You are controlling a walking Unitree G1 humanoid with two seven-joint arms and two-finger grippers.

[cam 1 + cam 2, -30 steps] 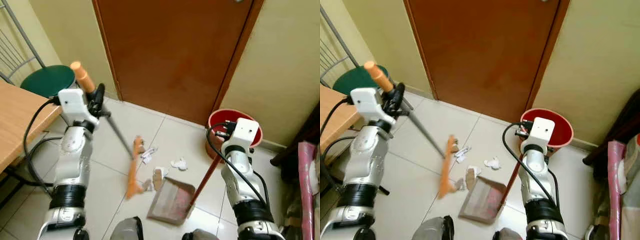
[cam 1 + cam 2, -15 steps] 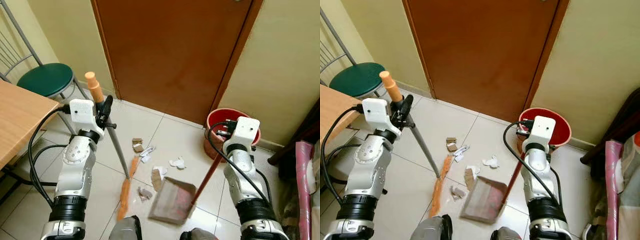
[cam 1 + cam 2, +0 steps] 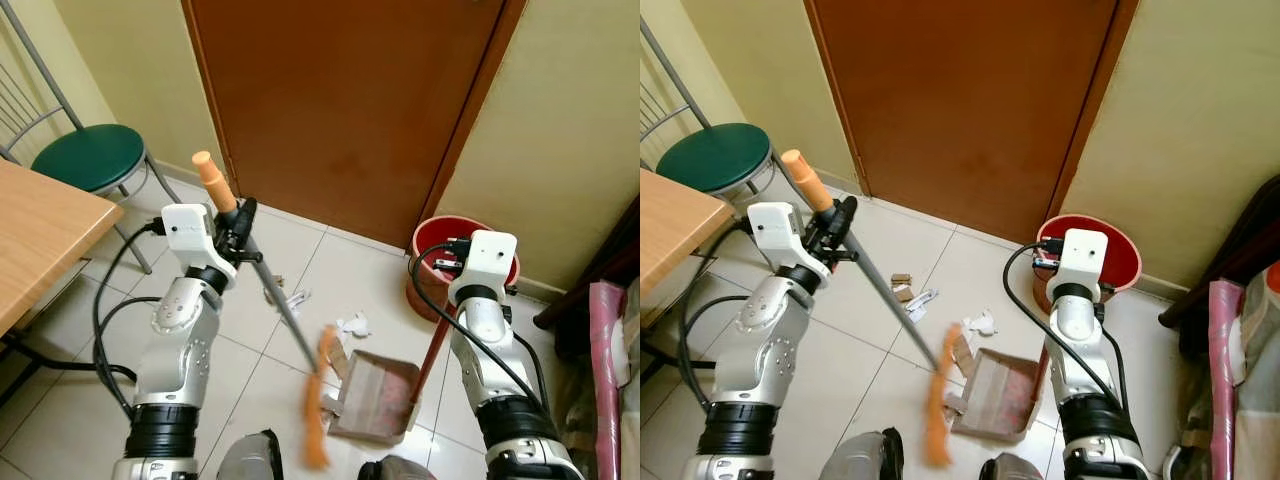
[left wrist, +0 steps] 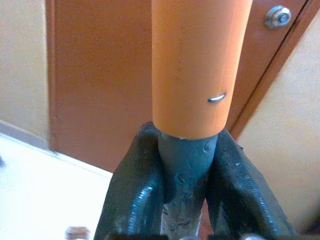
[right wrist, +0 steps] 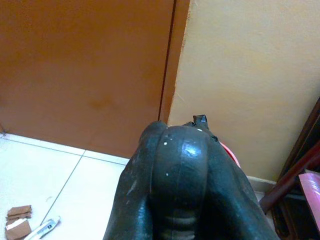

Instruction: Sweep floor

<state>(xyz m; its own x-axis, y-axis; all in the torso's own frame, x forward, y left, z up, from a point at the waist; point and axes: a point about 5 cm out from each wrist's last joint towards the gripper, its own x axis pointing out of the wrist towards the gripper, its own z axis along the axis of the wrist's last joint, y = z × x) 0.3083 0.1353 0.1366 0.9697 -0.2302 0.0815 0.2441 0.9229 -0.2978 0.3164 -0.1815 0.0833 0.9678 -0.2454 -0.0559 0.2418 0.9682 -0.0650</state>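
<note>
A brown wooden door [image 3: 340,100] fills the wall ahead, and everything else is placed from it. Left of the door, a chair with a green round seat [image 3: 90,157] stands by the corner of a wooden table [image 3: 40,235]. Right of the door, against the yellow wall, sits a red bucket [image 3: 432,250].

On the tiled floor in front of the door, the broom [image 3: 285,320] slants down from an orange grip at the top, along a grey shaft, to a blurred orange head [image 3: 318,410] low on the floor. The left gripper [image 4: 182,185] is clamped tight around the grey shaft just under the orange grip.

Just beside the broom head lies a brownish-red dustpan [image 3: 375,397], its red handle [image 3: 436,345] rising to the right gripper [image 5: 180,170], whose fingers are pressed together about its top.

Between the door and the dustpan lie scraps of white paper [image 3: 355,325] and small brown cardboard bits [image 3: 902,286].
</note>
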